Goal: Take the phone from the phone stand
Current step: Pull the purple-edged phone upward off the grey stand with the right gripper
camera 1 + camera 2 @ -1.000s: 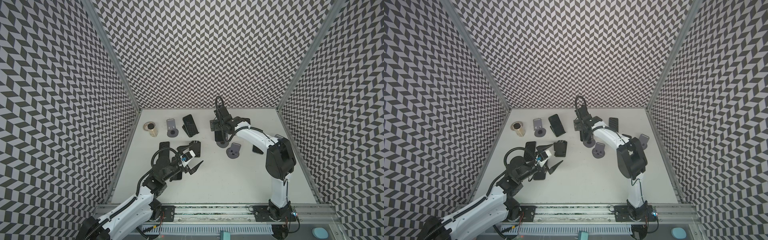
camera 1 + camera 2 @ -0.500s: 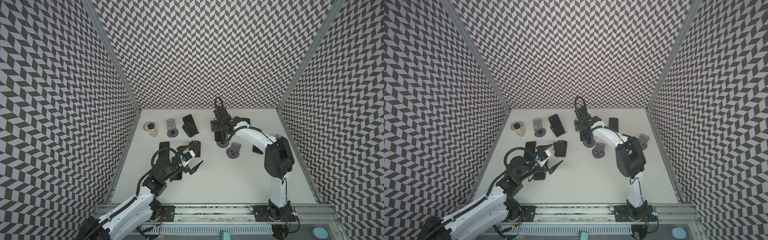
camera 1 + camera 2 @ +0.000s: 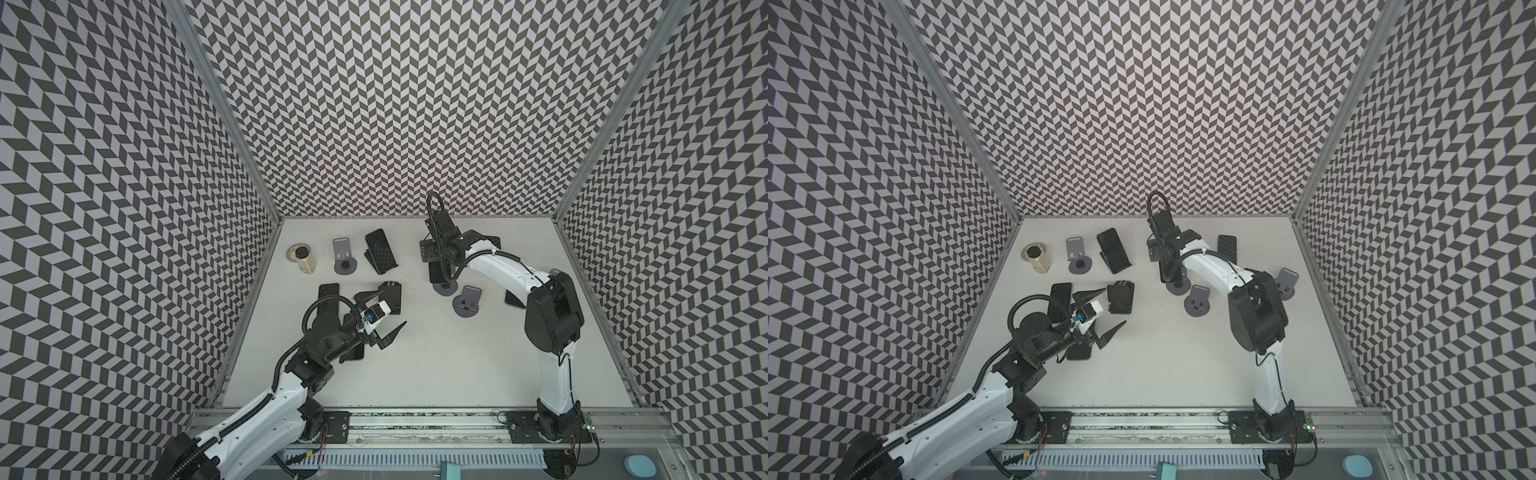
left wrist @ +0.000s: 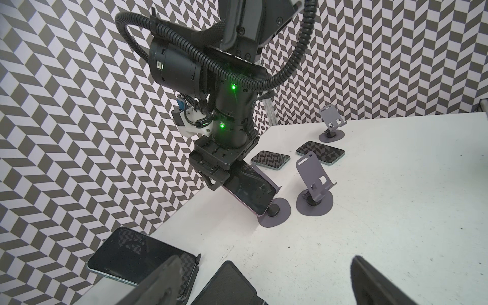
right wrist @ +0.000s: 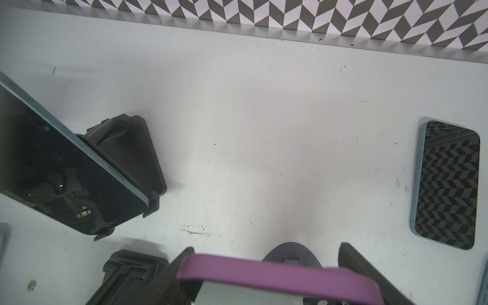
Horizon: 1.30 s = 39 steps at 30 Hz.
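Observation:
The phone [image 4: 250,190], dark-screened with a purple rim [image 5: 274,274], leans on a grey phone stand [image 4: 280,214] at the back of the table, in both top views mostly hidden under the wrist [image 3: 437,272] [image 3: 1170,272]. My right gripper [image 5: 266,248] [image 4: 215,175] comes down on its upper end, one finger [image 5: 171,272] on each side edge, shut on it. The stand's round base [image 3: 445,289] [image 3: 1178,286] shows below. My left gripper [image 3: 384,313] [image 3: 1102,312] [image 4: 266,285] hovers wide open and empty over the table's left half.
Two empty grey stands [image 3: 467,301] [image 3: 344,258] are nearby. A second phone leans on a black stand [image 3: 380,252]; another black stand [image 3: 390,297] sits by the left gripper. Flat phones [image 3: 328,291] [image 3: 1227,248] and a tan jar [image 3: 302,258] lie about.
The right gripper's jaws have narrowed onto the phone's sides. Both arms have otherwise stayed almost where they were; the left gripper remains open.

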Available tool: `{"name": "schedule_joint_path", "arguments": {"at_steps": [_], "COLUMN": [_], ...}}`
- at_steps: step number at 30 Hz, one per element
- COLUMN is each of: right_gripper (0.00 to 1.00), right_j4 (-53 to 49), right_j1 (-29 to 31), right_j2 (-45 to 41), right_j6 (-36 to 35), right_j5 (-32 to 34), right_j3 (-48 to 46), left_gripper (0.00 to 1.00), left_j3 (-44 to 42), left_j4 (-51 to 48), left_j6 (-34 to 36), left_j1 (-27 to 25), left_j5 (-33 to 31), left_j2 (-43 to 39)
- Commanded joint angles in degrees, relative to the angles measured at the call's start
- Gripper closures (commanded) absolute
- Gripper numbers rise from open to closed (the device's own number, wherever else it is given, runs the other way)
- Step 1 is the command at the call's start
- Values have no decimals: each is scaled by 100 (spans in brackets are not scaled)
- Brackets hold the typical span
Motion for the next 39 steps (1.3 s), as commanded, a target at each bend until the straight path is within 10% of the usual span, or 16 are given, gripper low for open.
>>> {"name": "schedule_joint_path", "arguments": {"at_steps": [1,39], "right_gripper": [17,29], "right_j4": [-185,-886], "right_j1": [-32,-31], "right_j2": [164,316], "right_j6": [67,125], "right_j5": [36,126], "right_j3": [257,808], "left_gripper": [0,0], "left_j3": [-55,-36], "left_j4": [62,4], "left_j6": [136,188], "left_j1": [-50,-111], "left_j5": [13,57], "left_j2": [-70,-114]}}
